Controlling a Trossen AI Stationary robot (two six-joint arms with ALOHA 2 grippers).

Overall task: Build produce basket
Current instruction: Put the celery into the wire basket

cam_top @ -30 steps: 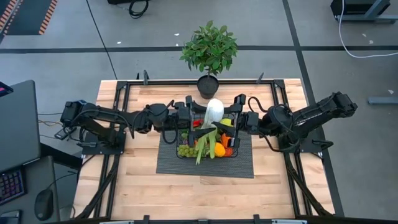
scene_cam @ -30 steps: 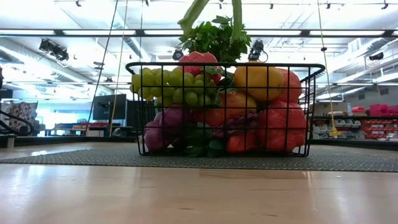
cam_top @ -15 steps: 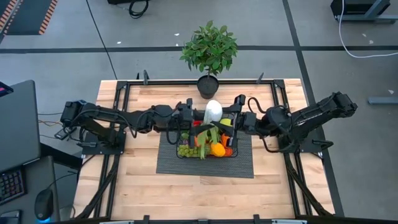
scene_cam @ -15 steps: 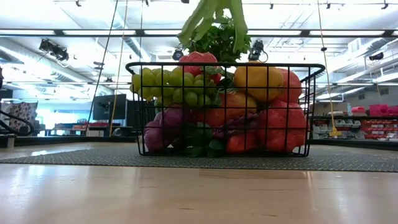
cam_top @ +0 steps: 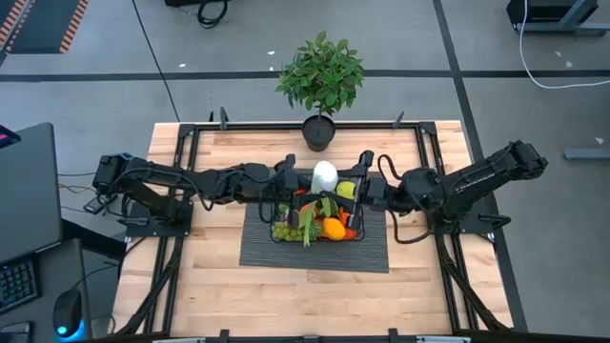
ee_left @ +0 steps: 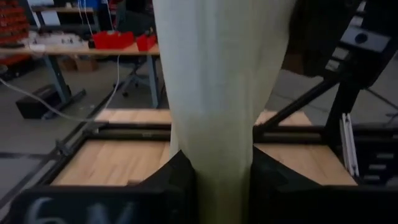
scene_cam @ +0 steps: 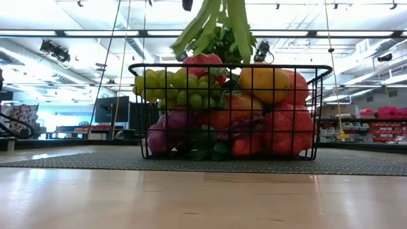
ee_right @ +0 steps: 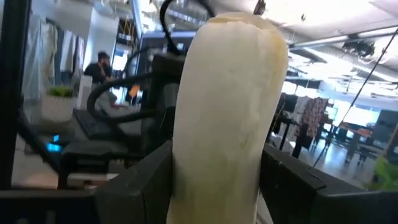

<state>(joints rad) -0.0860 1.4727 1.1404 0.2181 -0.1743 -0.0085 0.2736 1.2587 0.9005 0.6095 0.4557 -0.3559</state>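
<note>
The black wire basket [cam_top: 355,229] stands on a dark ribbed mat [cam_top: 315,252] in the table's middle, filled with produce: green grapes [scene_cam: 181,86], a yellow pepper [scene_cam: 264,79], an orange [cam_top: 334,228] and red pieces. Above it the long pale leek [cam_top: 325,175] is held tilted, white end up, with its green leaves [scene_cam: 216,25] hanging toward the basket. My left gripper [cam_top: 292,181] is shut on the leek from the left, and my right gripper [cam_top: 360,187] from the right. My left gripper pinches the leek's white stalk [ee_left: 214,155] between its two fingers [ee_left: 177,183]. It comes in level from the table's left, the fingers lying across the stalk. The leek is lifted clear above the basket. My right gripper pinches the same white stalk [ee_right: 217,168] between its two fingers [ee_right: 146,180], below the cut end [ee_right: 239,22]. It reaches in level from the table's right, across the stalk. The green leaves hang down below the hold.
A leafy potted plant [cam_top: 320,81] stands at the table's far edge, just behind the basket. Bare wooden tabletop [cam_top: 315,305] lies on the near side of the mat. A laptop [cam_top: 27,191] sits off the table to the left.
My left gripper has moved down a little and shut on its white stalk. The leek has tipped more upright, and its green leaves have swung in and come down over the basket.
</note>
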